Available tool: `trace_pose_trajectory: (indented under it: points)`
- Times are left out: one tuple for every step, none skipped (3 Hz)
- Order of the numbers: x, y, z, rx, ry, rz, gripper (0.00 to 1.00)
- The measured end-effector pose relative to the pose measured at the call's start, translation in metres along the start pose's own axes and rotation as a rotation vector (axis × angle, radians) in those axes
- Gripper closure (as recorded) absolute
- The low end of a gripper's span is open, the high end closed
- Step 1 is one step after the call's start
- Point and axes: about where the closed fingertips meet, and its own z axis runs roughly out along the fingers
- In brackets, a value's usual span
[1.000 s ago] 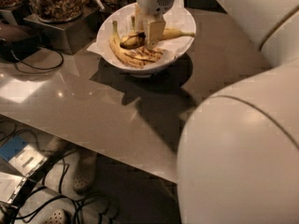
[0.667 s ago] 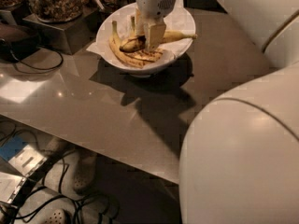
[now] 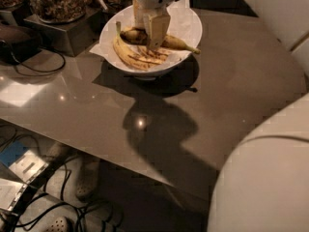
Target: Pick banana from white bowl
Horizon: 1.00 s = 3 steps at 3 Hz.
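Observation:
The white bowl (image 3: 190, 30), lined with white paper, stands at the back of the table. My gripper (image 3: 148, 33) reaches down into it from above. Its fingers (image 3: 157, 29) stand on either side of the banana (image 3: 176, 43) and hold it near the middle. The banana lies across the bowl, with its dark brown bruised patch left of the fingers and its thin stem pointing right over the rim. Two other bananas (image 3: 133, 57), yellow with dark streaks, lie curved along the bowl's front wall below it.
Glass jars of nuts (image 3: 55, 1) on a metal stand (image 3: 63, 35) sit left of the bowl, with a black cable (image 3: 36, 66) on the table. My white arm body (image 3: 270, 168) fills the lower right. Cables and boxes lie on the floor (image 3: 29, 178).
The gripper has slightly raised the bruised banana, which now lies crosswise between the fingers with its stem swung towards the front.

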Motion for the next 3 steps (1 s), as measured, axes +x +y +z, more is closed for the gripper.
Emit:
trace_pose_trajectory:
  points:
    - [0.000, -0.005, -0.001, 0.024, -0.002, 0.000, 1.00]
    - [-0.007, -0.009, -0.020, 0.064, 0.035, -0.022, 1.00]
    - [-0.027, 0.030, -0.043, 0.056, 0.013, 0.024, 1.00]
